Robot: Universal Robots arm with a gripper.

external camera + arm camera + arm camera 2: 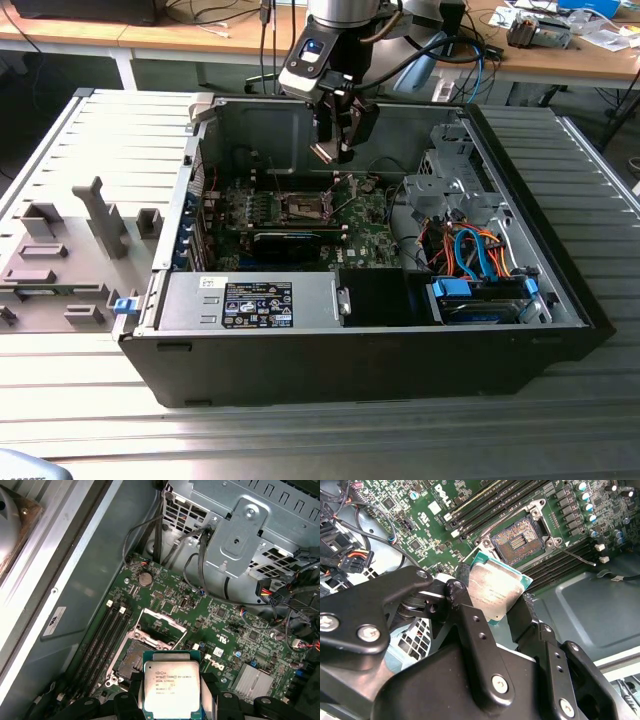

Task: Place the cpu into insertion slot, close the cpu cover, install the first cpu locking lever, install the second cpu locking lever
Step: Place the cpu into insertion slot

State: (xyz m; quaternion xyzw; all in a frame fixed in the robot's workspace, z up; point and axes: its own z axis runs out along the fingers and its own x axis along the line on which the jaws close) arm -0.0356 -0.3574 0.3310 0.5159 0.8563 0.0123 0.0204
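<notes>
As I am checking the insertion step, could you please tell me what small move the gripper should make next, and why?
Probably a slow descent toward the CPU socket, correcting alignment on the way. The gripper holds the cpu by its edges above the motherboard, apart from the socket, which lies open and empty with its contacts exposed.

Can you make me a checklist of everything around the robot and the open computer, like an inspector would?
Surface: grey ribbed metal table carrying an open computer case.
Job's things: cpu held above the motherboard; socket uncovered and empty.
Clutter: grey fixture blocks on the exterior view's left.
Grippers: gripper shut on the cpu, inside the case.
Cables: orange and blue cables below the drive cage.
Surroundings: wooden desks behind the table.
</notes>
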